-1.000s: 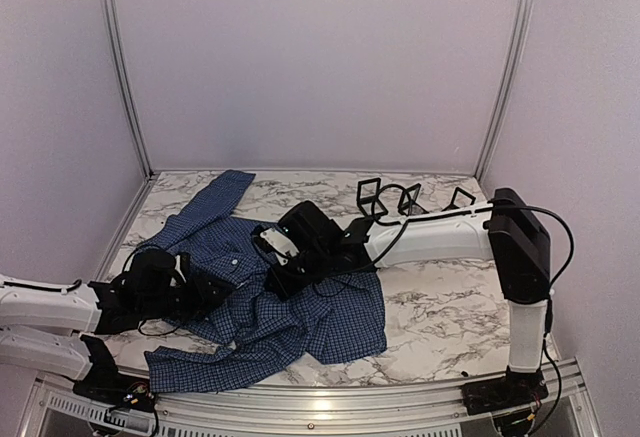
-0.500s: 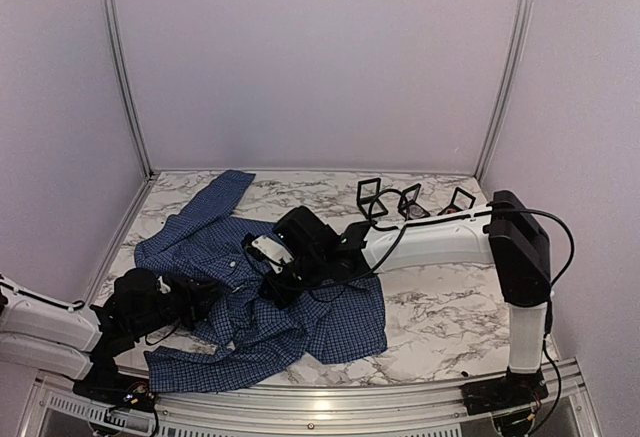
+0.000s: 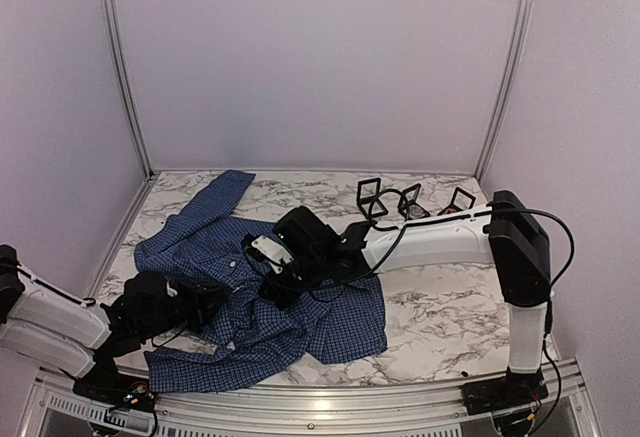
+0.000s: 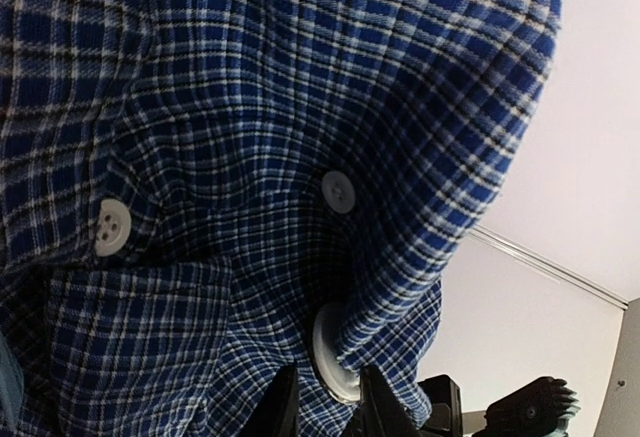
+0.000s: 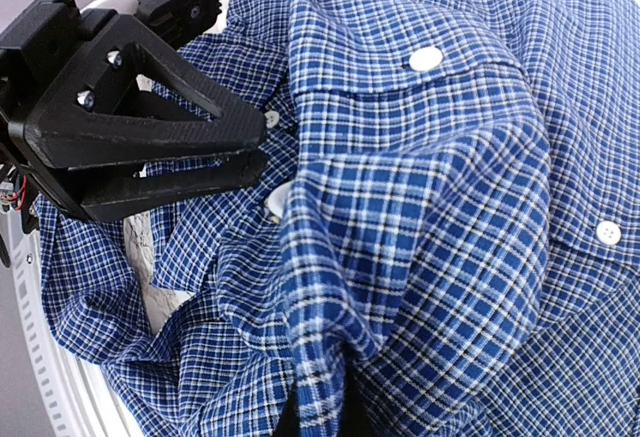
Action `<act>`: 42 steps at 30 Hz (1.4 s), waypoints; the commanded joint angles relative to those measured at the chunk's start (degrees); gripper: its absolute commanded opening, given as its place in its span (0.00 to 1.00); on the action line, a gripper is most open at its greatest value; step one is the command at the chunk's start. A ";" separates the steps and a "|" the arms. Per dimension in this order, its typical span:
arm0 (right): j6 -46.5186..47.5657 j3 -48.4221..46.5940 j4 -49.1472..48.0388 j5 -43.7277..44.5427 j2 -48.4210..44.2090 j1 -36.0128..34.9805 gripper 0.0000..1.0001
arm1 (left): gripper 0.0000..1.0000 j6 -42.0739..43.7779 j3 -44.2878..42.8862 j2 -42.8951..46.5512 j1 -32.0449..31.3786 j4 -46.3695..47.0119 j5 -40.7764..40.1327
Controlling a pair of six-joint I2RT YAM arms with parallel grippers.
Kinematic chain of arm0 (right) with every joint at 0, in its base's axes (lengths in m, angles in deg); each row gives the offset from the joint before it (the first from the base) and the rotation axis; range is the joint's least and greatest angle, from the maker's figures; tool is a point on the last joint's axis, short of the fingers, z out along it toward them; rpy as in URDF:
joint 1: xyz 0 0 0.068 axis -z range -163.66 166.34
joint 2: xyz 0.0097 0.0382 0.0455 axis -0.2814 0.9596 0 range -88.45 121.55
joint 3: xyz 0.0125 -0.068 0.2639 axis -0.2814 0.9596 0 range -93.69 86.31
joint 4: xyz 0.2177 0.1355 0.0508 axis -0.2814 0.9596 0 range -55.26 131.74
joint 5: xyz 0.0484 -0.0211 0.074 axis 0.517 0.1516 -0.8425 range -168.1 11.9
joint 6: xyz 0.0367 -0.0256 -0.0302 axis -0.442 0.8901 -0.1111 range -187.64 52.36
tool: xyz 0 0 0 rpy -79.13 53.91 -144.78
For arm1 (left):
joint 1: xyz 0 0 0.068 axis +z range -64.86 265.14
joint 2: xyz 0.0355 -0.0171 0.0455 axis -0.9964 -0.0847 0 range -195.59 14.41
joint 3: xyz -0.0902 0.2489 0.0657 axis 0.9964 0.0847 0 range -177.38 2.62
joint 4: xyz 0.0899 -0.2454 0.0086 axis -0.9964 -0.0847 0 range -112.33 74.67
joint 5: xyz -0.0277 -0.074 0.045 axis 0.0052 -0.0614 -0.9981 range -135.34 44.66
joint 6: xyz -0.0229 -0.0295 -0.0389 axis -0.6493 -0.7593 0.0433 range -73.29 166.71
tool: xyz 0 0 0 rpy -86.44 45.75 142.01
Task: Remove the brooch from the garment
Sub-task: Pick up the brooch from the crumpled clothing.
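Blue checked cloth fills both wrist views: the garment [image 3: 300, 327] lies crumpled on the marble table [image 3: 440, 307], and the right gripper [image 3: 272, 285] is pinched fully closed on a raised fold of it near the placket. The left gripper [image 4: 332, 409] comes in low from the side, its 2 fingers a little apart on either side of a pale disc [image 4: 330, 362] that is half tucked under a fold. I cannot tell whether they are pressing on the disc. No reddish or orange face of the brooch shows in any view. My guess is that the disc, which is larger than the shirt's buttons [image 4: 338, 191], is the brooch's back (or its clasp side). The main risk is that the fingers close on the overhanging fold as well as the disc, so a pull would drag cloth instead of freeing anything. The right arm's hold on that 1 fold could also slip, and the whole shirt would then follow the left arm. If the disc is only a big button, tugging it would strain the stitching.
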State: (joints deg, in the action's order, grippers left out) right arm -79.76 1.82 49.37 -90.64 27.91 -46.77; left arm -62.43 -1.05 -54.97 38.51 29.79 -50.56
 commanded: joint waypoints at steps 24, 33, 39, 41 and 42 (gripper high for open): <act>0.40 -0.85 1.46 0.61 0.41 -0.54 0.00 | 0.21 -2.04 -2.73 -8.94 -2.91 8.49 0.92; 0.33 -1.11 1.75 0.83 0.63 -0.57 0.00 | 0.22 -2.83 -2.69 -10.72 -3.35 11.68 1.38; 0.38 -0.82 1.75 0.09 0.63 -0.55 0.00 | 0.21 -3.92 -2.31 -12.47 -3.64 14.16 0.03; 0.48 -0.70 1.96 0.18 0.56 -0.61 0.00 | 0.20 -3.72 -2.91 -13.09 -3.64 14.73 0.15; 0.48 -0.49 1.92 0.27 0.42 -0.55 0.00 | 0.19 -3.69 -2.93 -13.36 -3.64 15.06 0.01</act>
State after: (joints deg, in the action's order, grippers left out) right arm -79.76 1.82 49.89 -90.51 27.91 -46.77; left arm -66.23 -3.23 -66.88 35.14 42.29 -49.92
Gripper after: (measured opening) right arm 0.007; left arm 0.204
